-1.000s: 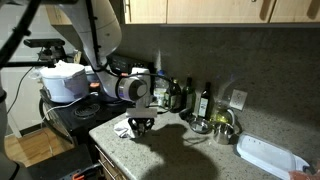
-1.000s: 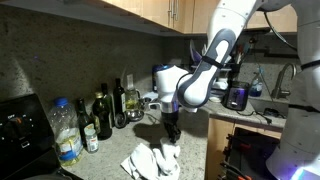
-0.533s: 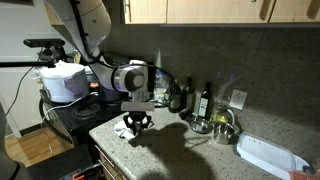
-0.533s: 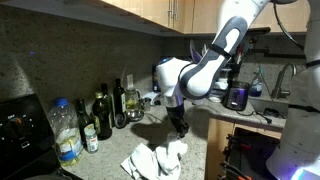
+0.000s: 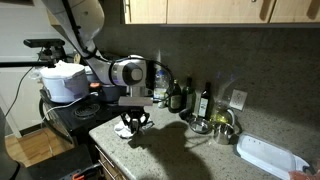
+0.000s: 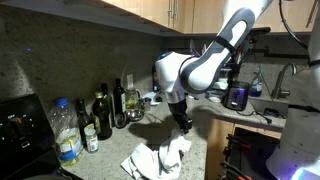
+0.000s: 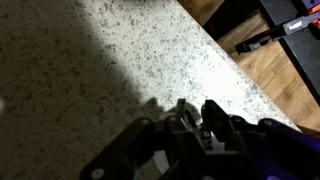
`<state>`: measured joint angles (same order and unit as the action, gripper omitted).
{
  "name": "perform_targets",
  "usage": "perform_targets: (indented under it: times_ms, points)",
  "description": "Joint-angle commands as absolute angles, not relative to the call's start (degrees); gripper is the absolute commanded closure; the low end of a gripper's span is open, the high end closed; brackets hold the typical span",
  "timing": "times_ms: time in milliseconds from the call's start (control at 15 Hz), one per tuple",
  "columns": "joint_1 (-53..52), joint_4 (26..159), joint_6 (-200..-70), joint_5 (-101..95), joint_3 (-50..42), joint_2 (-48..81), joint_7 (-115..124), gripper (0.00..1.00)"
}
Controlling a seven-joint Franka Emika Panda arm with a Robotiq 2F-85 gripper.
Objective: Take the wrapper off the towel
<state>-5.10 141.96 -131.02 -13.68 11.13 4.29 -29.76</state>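
Speckled grey stone surface (image 5: 190,155) under wooden wall cabinets (image 5: 200,10), dim kitchen corner.

End effector (image 6: 185,127): hangs above the surface, tilted off vertical in an exterior view. In the wrist view the end effector (image 7: 196,112) shows two dark fingers (image 7: 181,106) standing close together with a narrow gap. The towel's edge is most likely pinched between them.

Soft white cloth towel (image 6: 158,160): most of it lies crumpled on the surface directly below the end effector and slightly to the side. In an exterior view the towel (image 5: 125,131) sits just under the fingertips, near the surface's front edge.

Small grey wrapper: cannot be made out in any view, being too small and too dark.

Change against one second ago:
- The end effector was then down on the towel and pointing straight down. It has since lifted and tipped.
- The arm's wrist has turned a little.
- The towel's edge nearest the end effector now looks drawn up a little.

Surroundings relative to the end effector:
- Dark glass bottles (image 6: 103,115) stand behind it against the backsplash.
- A clear plastic bottle (image 6: 64,132) stands beyond them.
- A metal bowl (image 5: 204,124) is well apart.
- A long white rectangular tray (image 5: 268,155) is farther still along the surface.
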Motion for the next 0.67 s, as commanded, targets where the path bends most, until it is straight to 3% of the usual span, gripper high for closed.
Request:
perform_targets:
  times_ms: [0, 133, 200, 267, 333, 467, 600]
  points:
    - [-6.14, 142.82, -132.36, -12.7, 10.45, 2.33, -28.04, 0.93]
    - [-6.11, 142.79, -133.72, -11.68, 10.53, 2.88, -29.63, 0.93]
    - [-5.93, 142.95, -135.11, -10.73, 10.5, 3.31, -30.94, 0.54]
    - [-5.56, 143.25, -138.23, -9.52, 10.31, 4.33, -32.57, 0.92]
    - [-5.11, 143.5, -141.14, -6.7, 10.28, 5.23, -35.53, 0.91]
    - [-4.04, 144.02, -147.59, 1.5, 10.65, 7.58, -43.39, 1.0]
    - [-2.89, 144.29, -150.49, 8.45, 11.73, 9.45, -50.33, 1.0]
